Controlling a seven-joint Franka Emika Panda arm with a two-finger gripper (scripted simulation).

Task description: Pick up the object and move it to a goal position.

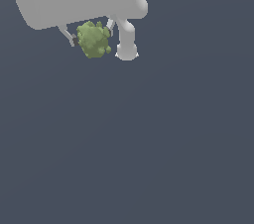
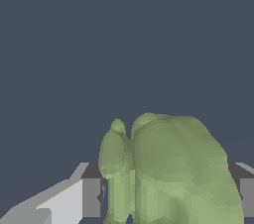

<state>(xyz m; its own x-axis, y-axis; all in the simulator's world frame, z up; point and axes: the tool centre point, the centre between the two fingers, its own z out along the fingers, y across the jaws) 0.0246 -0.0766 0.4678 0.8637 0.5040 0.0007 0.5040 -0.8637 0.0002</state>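
Observation:
The object is a small lumpy olive-green clump (image 1: 93, 39) with a bumpy surface, at the top of the exterior view. It sits between the two fingers of my white gripper (image 1: 92, 36), whose body fills the upper left of that view. The jaws are closed against the clump on both sides. In the wrist view the clump (image 2: 168, 173) looms large between the two grey fingers (image 2: 92, 196), which press on its sides. Whether the clump rests on the surface or hangs above it cannot be told.
A white cylindrical part of the arm (image 1: 127, 42) hangs beside the clump on the exterior view's right. Plain dark blue-grey ground (image 1: 149, 143) fills everything else in both views.

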